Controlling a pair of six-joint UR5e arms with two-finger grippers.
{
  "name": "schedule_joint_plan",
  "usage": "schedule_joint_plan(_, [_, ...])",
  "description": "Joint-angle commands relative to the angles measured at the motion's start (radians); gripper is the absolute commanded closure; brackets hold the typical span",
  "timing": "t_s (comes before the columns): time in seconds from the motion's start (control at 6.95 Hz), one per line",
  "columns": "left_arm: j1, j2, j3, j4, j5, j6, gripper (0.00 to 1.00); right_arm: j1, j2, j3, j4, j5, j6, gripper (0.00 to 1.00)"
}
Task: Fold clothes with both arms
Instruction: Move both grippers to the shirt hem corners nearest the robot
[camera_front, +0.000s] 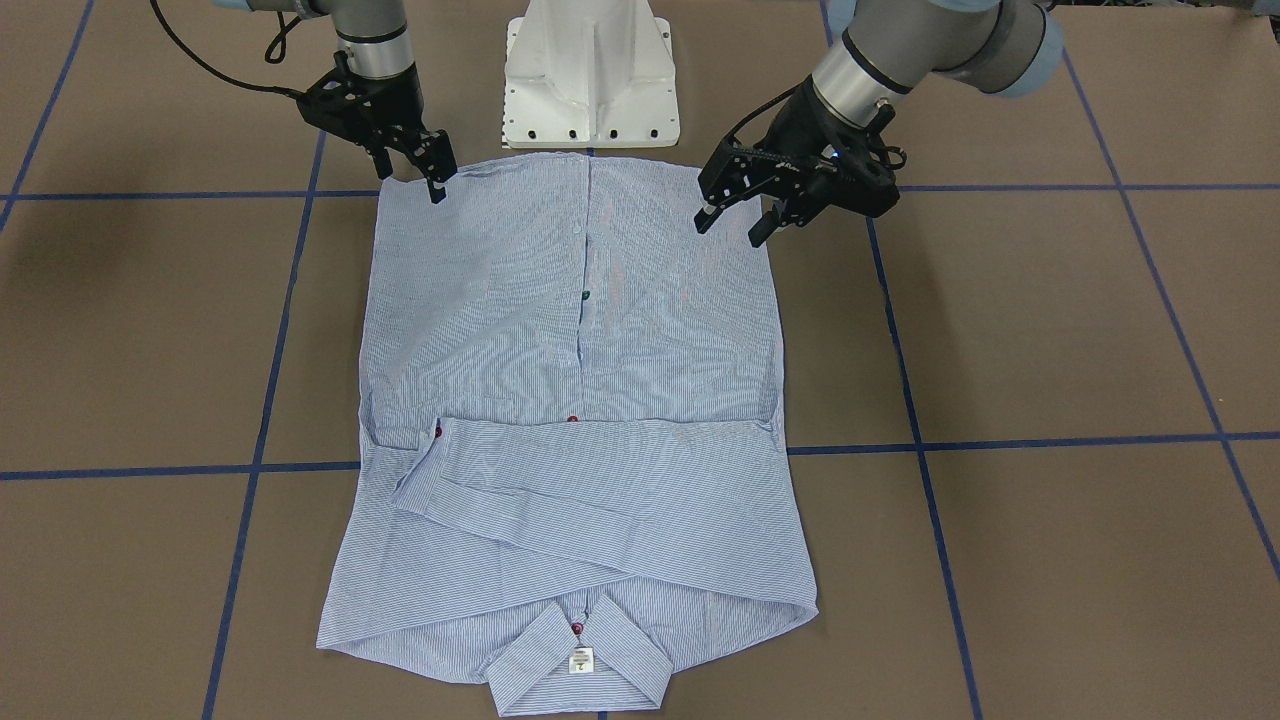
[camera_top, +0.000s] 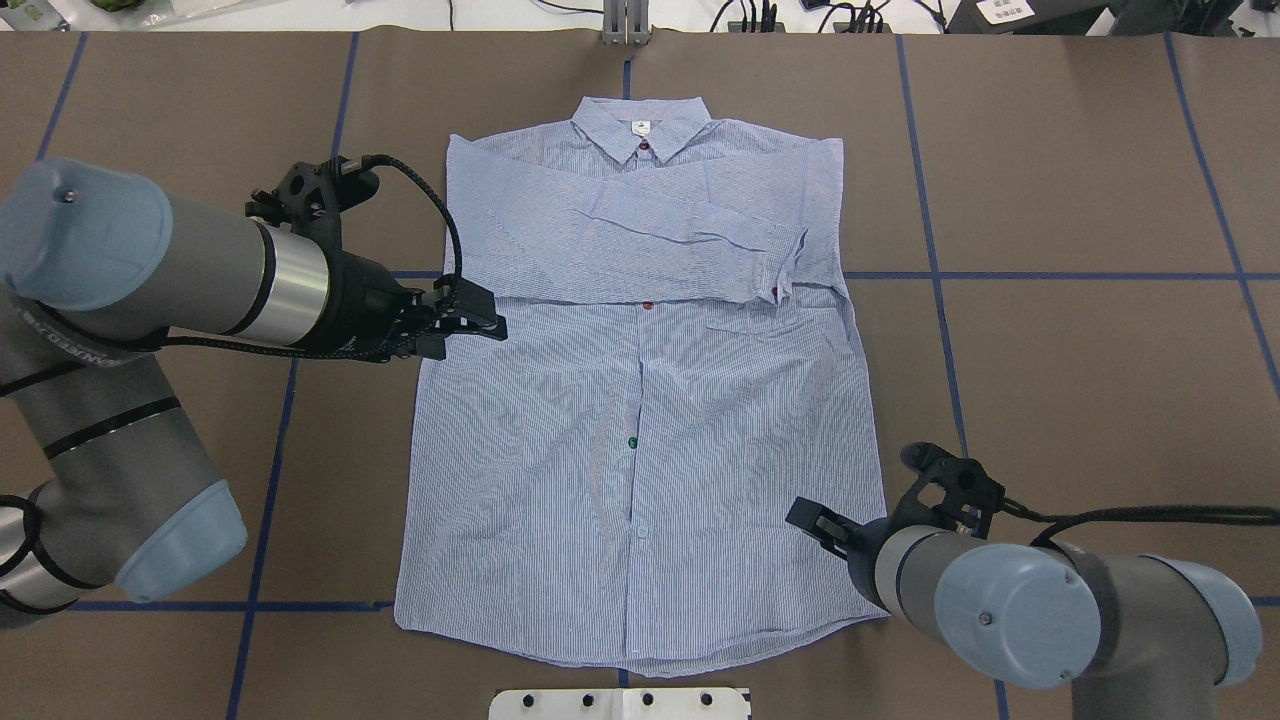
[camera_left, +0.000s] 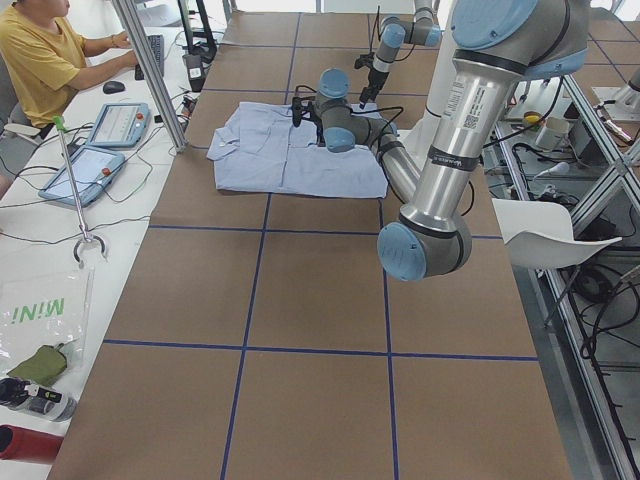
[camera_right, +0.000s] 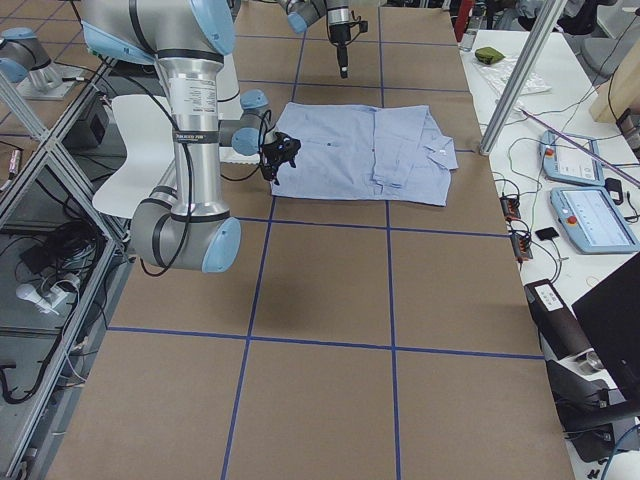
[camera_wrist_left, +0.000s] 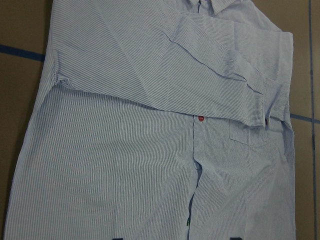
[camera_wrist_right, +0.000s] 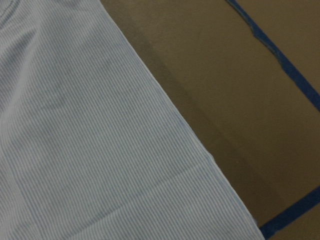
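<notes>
The light blue striped shirt (camera_front: 570, 330) lies flat on the brown table (camera_top: 1050, 180), front up and buttoned. Both sleeves are folded across its chest. Its collar (camera_top: 642, 128) points away from the robot and its hem lies near the base. My left gripper (camera_front: 732, 226) hovers open above the shirt's edge on my left side, holding nothing. The left wrist view looks down on the shirt (camera_wrist_left: 150, 150) from well above. My right gripper (camera_front: 412, 178) stands open low over the hem corner on my right side. The right wrist view shows the shirt's side edge (camera_wrist_right: 165, 125) close up.
The white pedestal base (camera_front: 590, 80) stands just behind the hem. Blue tape lines (camera_front: 920, 440) cross the table. In the exterior left view a person (camera_left: 40, 60) sits at a side desk with teach pendants (camera_left: 130, 122). Bare table surrounds the shirt.
</notes>
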Motion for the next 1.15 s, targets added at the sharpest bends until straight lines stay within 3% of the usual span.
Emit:
schedule_joint_plan(0.0, [0.002,-0.001,0.003,-0.002,0.000,0.001,0.20,-0.029,-0.004,0.004,-0.068,-0.016,0.031,0.13])
schedule_joint_plan(1.01, [0.002,-0.007,0.003,-0.002,-0.001,0.001,0.20,-0.031,-0.018,-0.006,-0.073,0.012,0.039,0.38])
